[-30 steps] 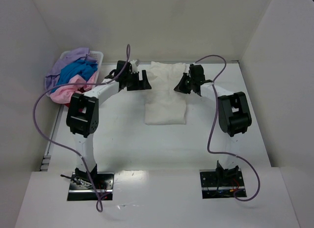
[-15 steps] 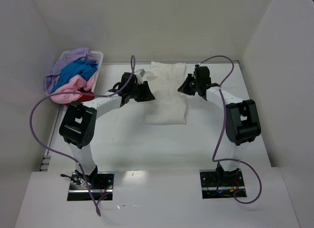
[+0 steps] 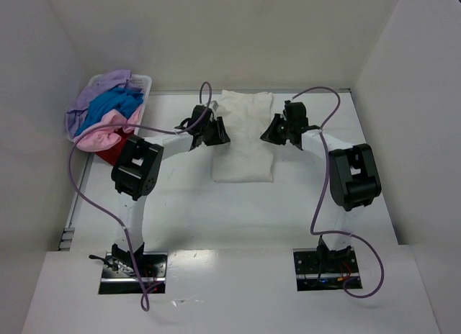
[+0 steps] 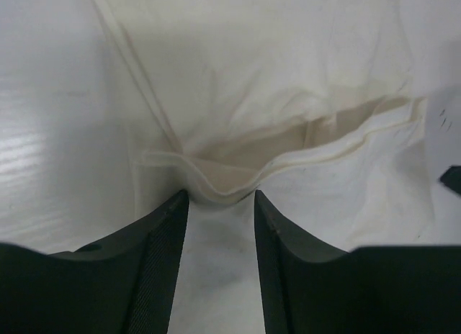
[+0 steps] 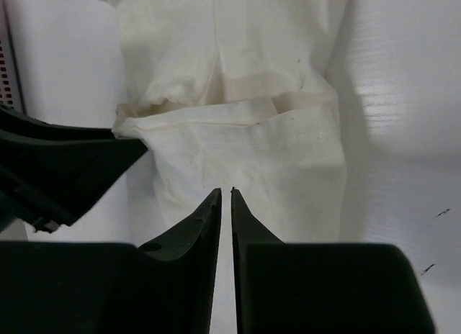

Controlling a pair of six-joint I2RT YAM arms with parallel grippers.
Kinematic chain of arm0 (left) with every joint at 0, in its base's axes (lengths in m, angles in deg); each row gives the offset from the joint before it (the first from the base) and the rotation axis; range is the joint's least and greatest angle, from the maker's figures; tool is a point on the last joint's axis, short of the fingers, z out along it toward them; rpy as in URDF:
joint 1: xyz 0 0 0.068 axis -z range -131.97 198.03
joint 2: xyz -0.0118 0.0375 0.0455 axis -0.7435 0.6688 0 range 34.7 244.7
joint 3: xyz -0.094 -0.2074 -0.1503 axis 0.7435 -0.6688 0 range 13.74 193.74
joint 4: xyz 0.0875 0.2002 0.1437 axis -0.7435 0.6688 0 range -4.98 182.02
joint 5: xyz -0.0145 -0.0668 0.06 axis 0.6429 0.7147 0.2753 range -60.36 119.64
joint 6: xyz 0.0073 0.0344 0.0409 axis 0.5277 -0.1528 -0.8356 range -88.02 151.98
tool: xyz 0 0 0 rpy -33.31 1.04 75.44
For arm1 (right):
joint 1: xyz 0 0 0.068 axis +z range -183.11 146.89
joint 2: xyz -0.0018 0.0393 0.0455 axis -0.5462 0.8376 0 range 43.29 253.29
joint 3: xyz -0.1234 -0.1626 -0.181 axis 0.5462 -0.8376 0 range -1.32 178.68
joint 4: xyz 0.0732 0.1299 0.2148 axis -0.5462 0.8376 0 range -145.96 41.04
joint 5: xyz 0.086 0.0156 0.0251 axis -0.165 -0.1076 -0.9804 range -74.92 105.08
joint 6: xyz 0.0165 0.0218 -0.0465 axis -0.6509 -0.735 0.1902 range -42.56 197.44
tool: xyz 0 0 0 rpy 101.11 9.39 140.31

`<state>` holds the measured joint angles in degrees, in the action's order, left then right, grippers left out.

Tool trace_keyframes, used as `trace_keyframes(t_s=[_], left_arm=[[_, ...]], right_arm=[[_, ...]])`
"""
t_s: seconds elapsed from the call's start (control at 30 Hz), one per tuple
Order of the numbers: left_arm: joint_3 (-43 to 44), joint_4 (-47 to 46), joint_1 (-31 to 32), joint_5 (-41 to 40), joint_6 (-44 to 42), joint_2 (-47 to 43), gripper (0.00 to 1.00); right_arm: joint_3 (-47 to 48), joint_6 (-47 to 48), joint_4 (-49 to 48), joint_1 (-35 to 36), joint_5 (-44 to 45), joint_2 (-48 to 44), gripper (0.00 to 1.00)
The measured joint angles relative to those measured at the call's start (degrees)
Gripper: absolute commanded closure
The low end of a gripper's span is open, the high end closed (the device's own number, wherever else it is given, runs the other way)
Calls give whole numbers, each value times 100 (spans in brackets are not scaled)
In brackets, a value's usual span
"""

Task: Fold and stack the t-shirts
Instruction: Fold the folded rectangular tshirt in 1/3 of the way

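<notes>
Compared with half a second ago, the left pincer (image 3: 219, 136) is a little closer to the cream shirt (image 3: 243, 158). Its arm's elbow has swung up and inward (a second ago this pincer was farther back toward the wall). The right pincer (image 3: 268, 132) sits almost where it was, and the shirt's outline has hardly changed.

The cream shirt lies on the table (image 3: 216, 211) directly between the two pincers, with its left edge at the left pincer's tips and its right edge just beside the right pincer's. Its long axis runs from the arm bases straight toward the far wall. The squared-off end is nearer the bases, and the rumpled end lies beyond the pincers. I cannot tell which end is the collar.

The left pincer is spread, and a doubled hem of the shirt lies right at the gap between its tips. The right pincer is pressed together to a thin slit over the cloth, with no fabric showing in the slit.

Well off on the left pincer's outer side stands the basket (image 3: 142, 78), heaped with a lilac shirt (image 3: 108, 82), a blue shirt (image 3: 115, 104), a pink shirt (image 3: 101, 134) and a red shirt (image 3: 115, 148).
</notes>
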<state>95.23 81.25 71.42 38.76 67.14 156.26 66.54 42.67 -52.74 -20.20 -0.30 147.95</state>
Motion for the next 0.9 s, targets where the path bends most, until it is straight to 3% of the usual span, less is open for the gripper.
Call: trace_keyframes(t_s=[0.3, 0.43, 0.67, 0.9], left_arm=[[715, 72, -127, -350, -83, 63, 23], [732, 221, -188, -503, -212, 33, 11], [-199, 575, -258, -470, -393, -1049, 2], [-1403, 590, -247, 201, -369, -2680, 0]], right_arm=[[7, 66, 2, 0, 61, 319, 85], [20, 122, 28, -13, 160, 299, 77], [-407, 101, 105, -20, 415, -717, 55], [-1545, -146, 70, -20, 450, -1985, 17]])
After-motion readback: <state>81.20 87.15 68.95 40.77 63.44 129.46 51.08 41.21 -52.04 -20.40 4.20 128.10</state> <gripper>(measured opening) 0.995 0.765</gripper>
